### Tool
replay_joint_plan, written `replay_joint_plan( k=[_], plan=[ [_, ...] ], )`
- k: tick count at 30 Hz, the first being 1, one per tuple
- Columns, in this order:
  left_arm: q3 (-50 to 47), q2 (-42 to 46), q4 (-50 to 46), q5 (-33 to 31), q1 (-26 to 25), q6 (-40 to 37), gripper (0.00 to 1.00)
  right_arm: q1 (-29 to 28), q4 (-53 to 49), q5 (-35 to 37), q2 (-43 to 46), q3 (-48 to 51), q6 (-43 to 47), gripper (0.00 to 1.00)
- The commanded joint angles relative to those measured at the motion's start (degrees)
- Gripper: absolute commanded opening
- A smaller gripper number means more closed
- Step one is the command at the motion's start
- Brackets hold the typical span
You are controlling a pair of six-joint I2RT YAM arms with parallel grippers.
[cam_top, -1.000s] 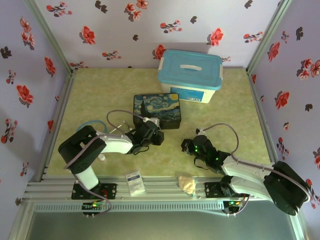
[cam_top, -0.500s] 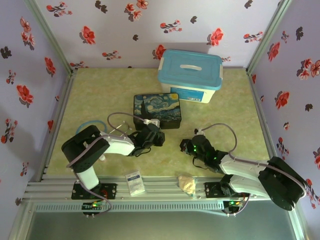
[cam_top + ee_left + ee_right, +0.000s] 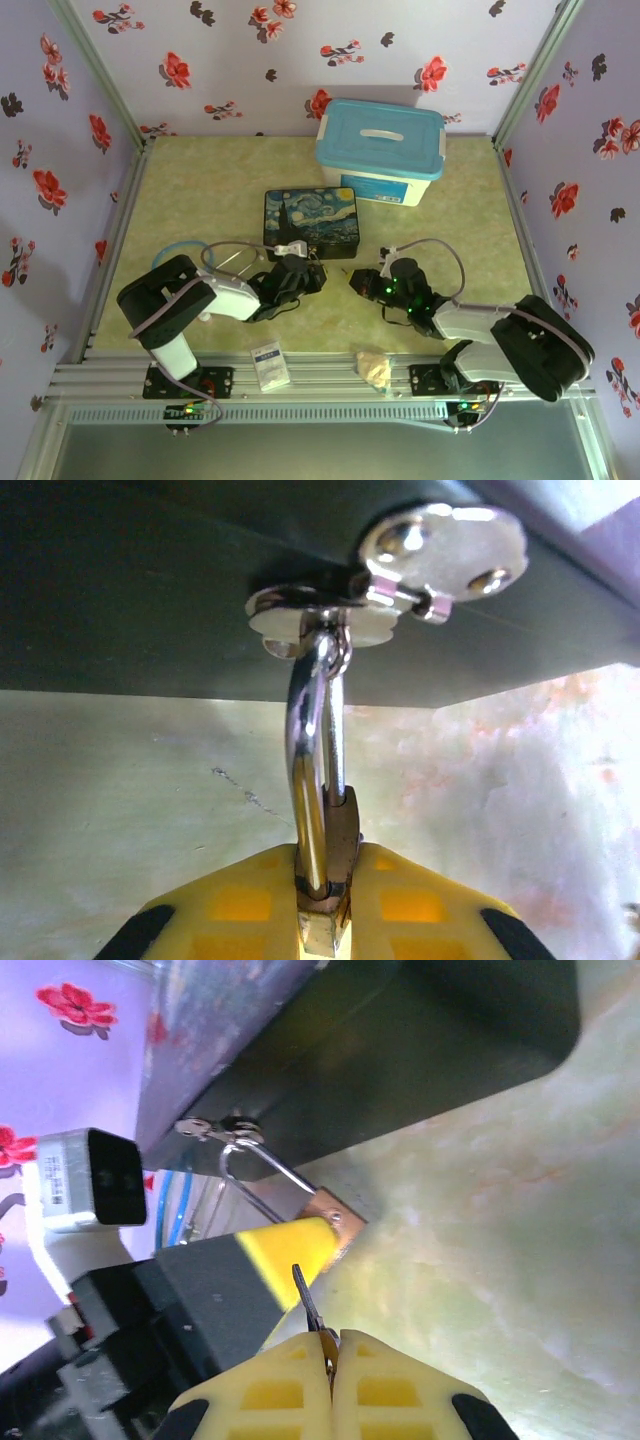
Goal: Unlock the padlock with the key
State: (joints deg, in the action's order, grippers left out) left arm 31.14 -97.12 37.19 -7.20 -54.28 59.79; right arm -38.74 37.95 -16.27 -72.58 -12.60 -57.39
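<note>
The left gripper [image 3: 325,870] pinches the padlock [image 3: 318,780], which hangs from the box's [image 3: 420,1050] clasp [image 3: 330,615] mid-table [image 3: 120,800], on the side toward the near edge. The right gripper [image 3: 330,1345], closed on the key [image 3: 305,1295], should square its tip to the keyhole before pushing in.

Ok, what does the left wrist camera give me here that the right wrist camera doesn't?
Left wrist: a close look at the padlock, its loop threaded through the ring of the metal clasp, rivets plain to see.
Right wrist: the key pinched in the right gripper, its blade bare and aimed toward the padlock, not in it; also the flowered wall.
Both: the padlock hooked on the dark box, the left gripper closed on its body, and the green table.
</note>
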Motion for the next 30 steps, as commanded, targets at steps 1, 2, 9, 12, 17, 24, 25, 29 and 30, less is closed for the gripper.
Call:
replay_joint_plan(
  k=[1, 2, 9, 12, 17, 24, 25, 29, 30],
  plan=[
    [-1.8, -0.2, 9.1, 0.1, -0.1, 5.0, 0.09, 0.5, -2.3, -4.4, -0.2, -1.9, 4.0, 0.00],
    [-2.0, -0.1, 9.5, 0.2, -0.1, 5.5, 0.08, 0.5, -2.5, -4.0, -0.2, -1.6, 4.2, 0.00],
    [-3.5, 0.3, 15.5, -0.5, -0.2, 10.1, 0.04, 0.6, 11.8, -6.9, -10.1, -0.2, -4.5, 0.00],
    [-4.2, 1.3, 16.3, -2.0, -0.3, 10.6, 0.03, 0.6, 24.9, -8.8, -18.7, -0.5, -11.3, 0.00],
    [-5.1, 2.9, 16.0, -3.3, -0.3, 10.6, 0.02, 0.5, 41.5, -10.9, -32.2, -2.5, -17.0, 0.00],
    [-5.4, 2.2, 17.6, -3.4, -0.3, 11.6, 0.01, 0.1, 41.4, -8.8, -31.5, -0.7, -15.6, 0.00],
    [-5.3, 1.9, 18.2, -3.3, -0.4, 11.8, 0.01, 0.0, 41.4, -8.8, -32.2, -0.8, -15.6, 0.00],
    [-5.1, 1.5, 18.5, -3.1, -0.4, 11.7, 0.01, -0.6, 41.5, -9.0, -33.2, -1.7, -15.3, 0.00],
    [-5.2, 1.3, 18.9, -3.1, -0.4, 11.9, 0.01, -0.6, 41.5, -8.8, -33.1, -1.6, -15.3, 0.00]
  ],
)
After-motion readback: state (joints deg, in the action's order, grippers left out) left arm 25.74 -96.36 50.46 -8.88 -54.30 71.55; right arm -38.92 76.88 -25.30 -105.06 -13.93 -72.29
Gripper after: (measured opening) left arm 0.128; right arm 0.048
